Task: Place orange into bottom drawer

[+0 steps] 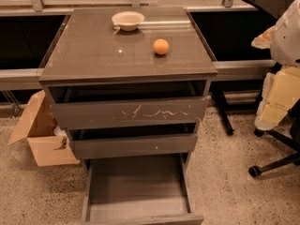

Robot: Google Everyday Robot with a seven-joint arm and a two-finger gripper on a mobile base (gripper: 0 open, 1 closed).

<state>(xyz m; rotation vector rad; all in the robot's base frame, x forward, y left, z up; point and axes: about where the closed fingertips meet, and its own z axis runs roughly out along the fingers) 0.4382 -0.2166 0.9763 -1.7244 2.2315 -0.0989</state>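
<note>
The orange (161,46) is a small round fruit. It sits on the grey-brown cabinet top (93,55), right of centre and a little in front of the white bowl. The bottom drawer (136,191) is pulled far out toward me. Its flat grey floor is bare, with thin side walls. My gripper shows in this view. Its white rounded shape (287,32) is at the right edge, well to the right of the orange.
A shallow white bowl (128,20) stands at the back of the cabinet top. The scratched top drawer (129,112) and the narrower middle drawer (133,146) stand slightly out. An open cardboard box (40,135) lies on the floor at left. An office chair (276,125) stands at right.
</note>
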